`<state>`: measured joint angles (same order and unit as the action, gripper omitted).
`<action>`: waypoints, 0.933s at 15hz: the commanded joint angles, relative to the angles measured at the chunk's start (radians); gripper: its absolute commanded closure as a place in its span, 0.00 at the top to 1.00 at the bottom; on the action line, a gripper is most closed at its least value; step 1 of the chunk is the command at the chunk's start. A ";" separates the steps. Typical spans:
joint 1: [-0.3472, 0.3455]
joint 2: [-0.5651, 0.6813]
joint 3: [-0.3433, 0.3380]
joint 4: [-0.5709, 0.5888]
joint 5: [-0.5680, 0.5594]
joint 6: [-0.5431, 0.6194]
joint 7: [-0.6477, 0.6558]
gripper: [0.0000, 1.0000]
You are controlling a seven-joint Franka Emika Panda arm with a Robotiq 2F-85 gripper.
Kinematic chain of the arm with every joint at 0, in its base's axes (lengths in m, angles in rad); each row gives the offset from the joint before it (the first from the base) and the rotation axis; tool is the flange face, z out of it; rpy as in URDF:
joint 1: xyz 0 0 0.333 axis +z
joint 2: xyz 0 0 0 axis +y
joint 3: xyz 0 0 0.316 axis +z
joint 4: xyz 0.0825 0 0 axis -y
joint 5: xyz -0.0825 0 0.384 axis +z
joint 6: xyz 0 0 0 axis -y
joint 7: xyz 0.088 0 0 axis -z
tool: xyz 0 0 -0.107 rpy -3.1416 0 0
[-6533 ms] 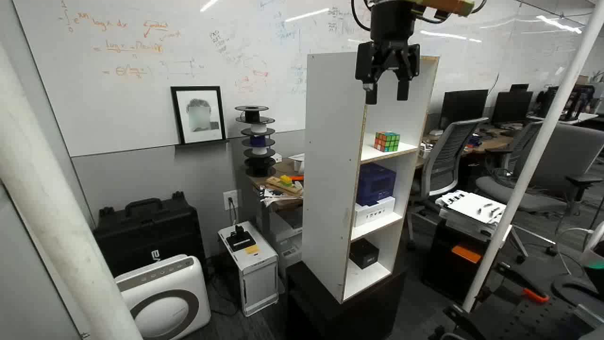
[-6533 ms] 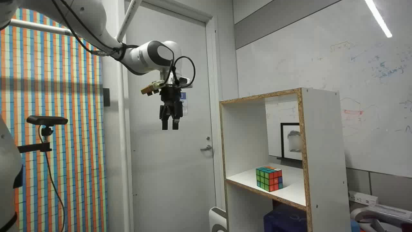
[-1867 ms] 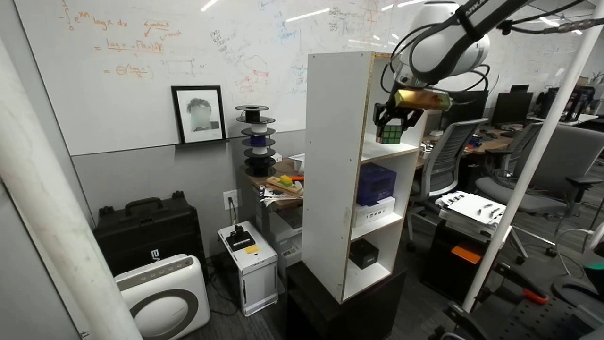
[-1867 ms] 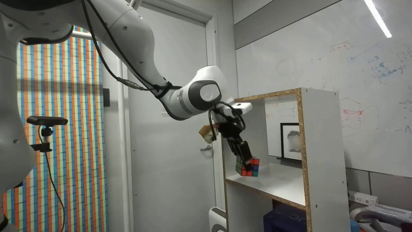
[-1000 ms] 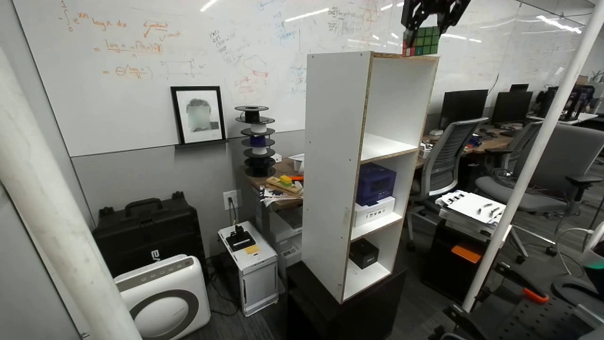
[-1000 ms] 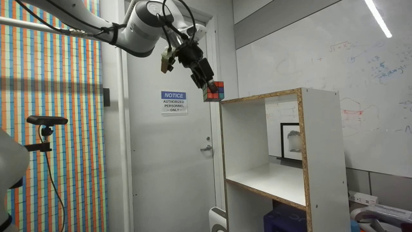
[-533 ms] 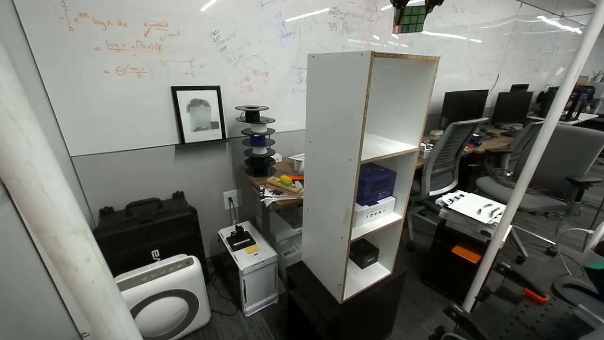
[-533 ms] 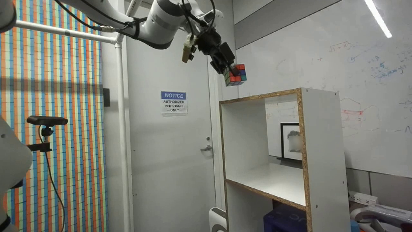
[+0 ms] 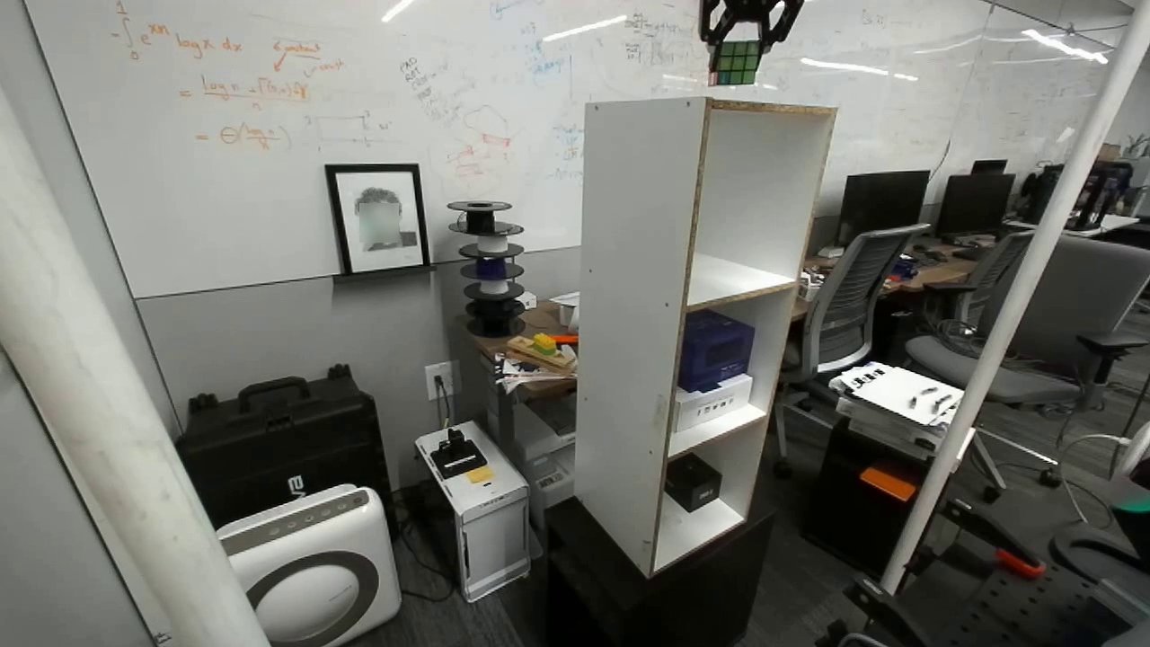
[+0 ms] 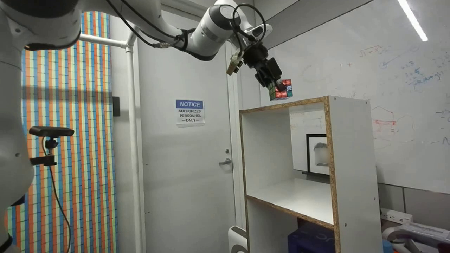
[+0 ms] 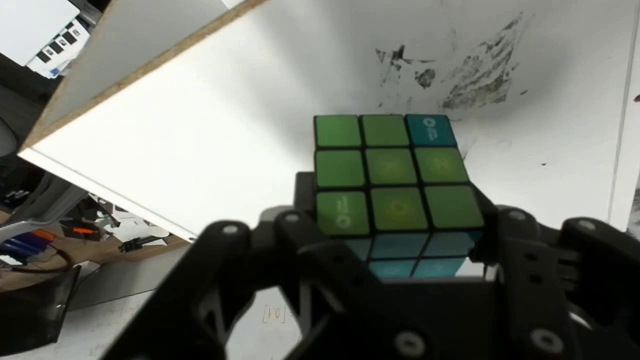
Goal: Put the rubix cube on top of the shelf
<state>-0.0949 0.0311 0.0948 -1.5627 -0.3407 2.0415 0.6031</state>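
The rubix cube point(image 10: 286, 93) hangs tilted a little above the shelf's top, and my gripper point(image 9: 737, 56) is shut on it from two opposite sides. Green squares and one blue square face the camera in the wrist view, where the cube point(image 11: 392, 167) sits between the black fingers point(image 11: 304, 192). White and tall, the shelf point(image 9: 633, 296) has its upper compartment free of the cube. Its white top panel point(image 11: 200, 150), smudged with dark marks, spreads out beneath the cube in the wrist view. A narrow gap shows between cube and front edge in both exterior views.
A dark blue box point(image 9: 716, 349) on a white box point(image 9: 714, 406) fills the middle compartment, and a black box point(image 9: 693, 483) sits in the lowest. Black base point(image 9: 660, 598) under the shelf. A whiteboard point(image 10: 351, 70) stands behind. A white pole point(image 9: 1015, 288) rises at one side.
The cube, earlier standing in the upper compartment, was gripped and lifted out. Over the last second it rose past the front edge, moved over the shelf's top and came down slightly.
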 commanded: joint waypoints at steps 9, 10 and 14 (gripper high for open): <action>0.116 -0.020 0.001 0.174 0.042 -0.426 -0.162 1.00; 0.123 -0.048 0.013 0.149 0.040 -0.468 -0.196 1.00; 0.127 -0.160 0.030 0.022 0.042 -0.547 -0.312 1.00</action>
<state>0.0300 -0.0294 0.1249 -1.4299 -0.3165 1.5254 0.3770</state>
